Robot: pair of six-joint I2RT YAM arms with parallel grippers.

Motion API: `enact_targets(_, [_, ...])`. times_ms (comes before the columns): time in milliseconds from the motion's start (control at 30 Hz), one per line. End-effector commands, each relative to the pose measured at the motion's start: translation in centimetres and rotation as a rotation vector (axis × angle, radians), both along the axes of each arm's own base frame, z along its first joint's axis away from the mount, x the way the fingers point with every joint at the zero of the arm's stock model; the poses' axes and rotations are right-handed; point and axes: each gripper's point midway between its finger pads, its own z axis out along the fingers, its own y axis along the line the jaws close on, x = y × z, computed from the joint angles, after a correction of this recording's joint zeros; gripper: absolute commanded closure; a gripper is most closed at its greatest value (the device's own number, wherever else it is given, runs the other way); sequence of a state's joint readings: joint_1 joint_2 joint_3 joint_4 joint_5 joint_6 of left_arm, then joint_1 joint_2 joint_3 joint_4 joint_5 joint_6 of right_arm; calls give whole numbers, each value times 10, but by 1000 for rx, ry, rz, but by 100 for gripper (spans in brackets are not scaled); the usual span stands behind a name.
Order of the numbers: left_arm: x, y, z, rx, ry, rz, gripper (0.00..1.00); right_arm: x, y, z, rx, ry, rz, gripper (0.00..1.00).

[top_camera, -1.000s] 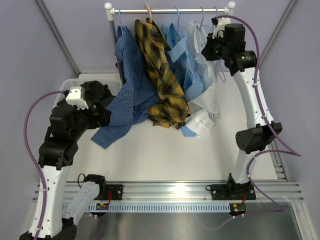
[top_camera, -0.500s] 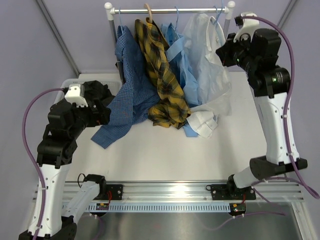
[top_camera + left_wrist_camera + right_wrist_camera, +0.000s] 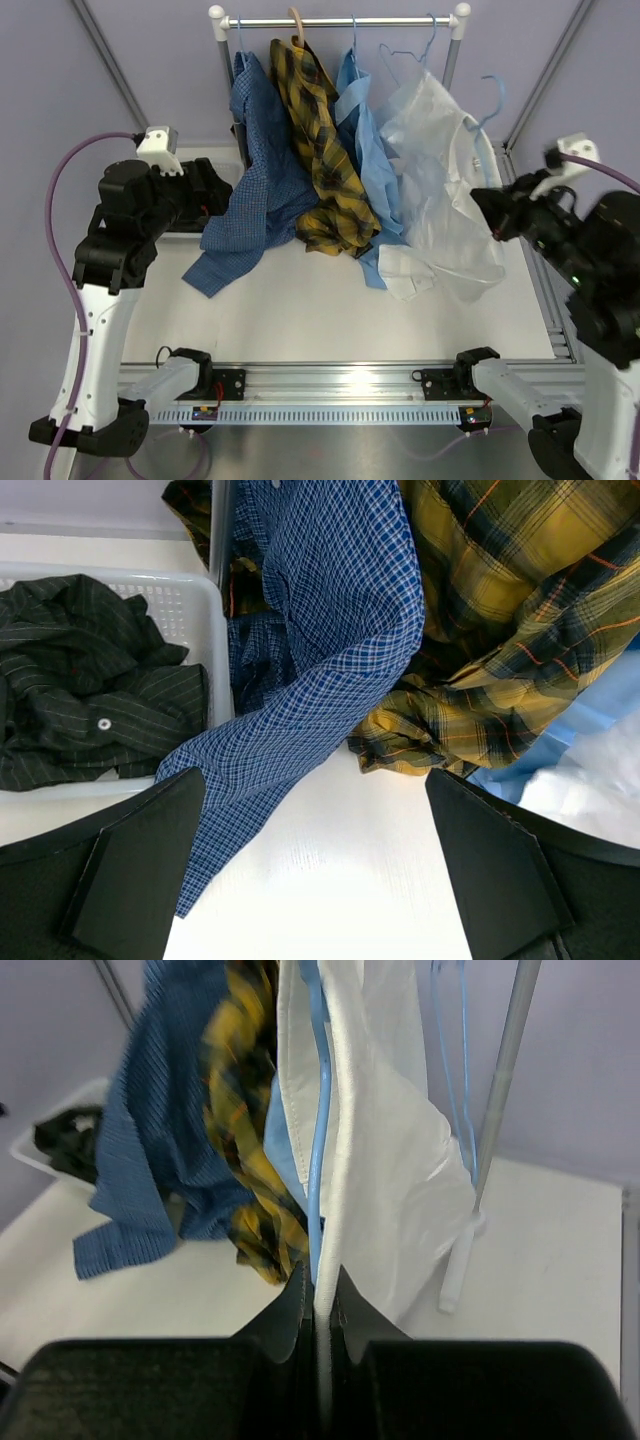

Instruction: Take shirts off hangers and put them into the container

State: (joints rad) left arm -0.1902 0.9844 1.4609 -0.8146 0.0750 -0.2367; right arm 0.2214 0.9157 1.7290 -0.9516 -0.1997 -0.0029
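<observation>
Right wrist view: the white shirt [image 3: 390, 1160] hangs straight ahead of the right gripper [image 3: 320, 1305]. Its jaws are pinched narrow on the shirt's front edge. The light-blue hanger [image 3: 318, 1140] runs down to the same pinch, though we cannot tell whether the wire itself is clamped. In the top view the hanger's hook [image 3: 492, 95] stands off the rail [image 3: 340, 20], beyond and above the gripper, so we judge this shirt free of the rail but not yet off its hanger.

To the gripper's left hang the light blue shirt [image 3: 370, 170], the plaid shirt [image 3: 325, 170] and the dark blue check shirt [image 3: 255, 180], their tails on the table [image 3: 330, 310]. The container [image 3: 215, 630] lies well apart, across the table, just left of the left gripper [image 3: 312, 780]. That gripper's jaws are spread wide and hold nothing. The black pinstriped shirt [image 3: 90, 680] already lies inside.

To do this step well, we would:
- keep the pinch firm on the cloth;
- carry the shirt high enough that its tail clears the other shirts;
- let the wide left gripper take the fabric, so the hanger can slide out at the collar, not snag a sleeve.
</observation>
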Motion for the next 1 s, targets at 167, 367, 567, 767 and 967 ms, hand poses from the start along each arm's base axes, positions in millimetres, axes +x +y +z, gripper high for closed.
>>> enact_targets(167, [9,-11,23,-41,-37,-33,1,-107,5,129,33,-434,180,100])
enact_targets(367, [6,-7,25,-37,-49,-17,1,-147,36,171,65,-596,423,100])
enact_targets(567, [-3,2,34,-21,-90,19,1,-141,85,140,92,-408,805,100])
enact_targets(767, [-15,13,48,2,-150,52,1,-101,111,62,113,-92,1040,100])
enact_targets(967, [-25,21,67,11,-199,80,1,-45,123,-26,48,179,943,100])
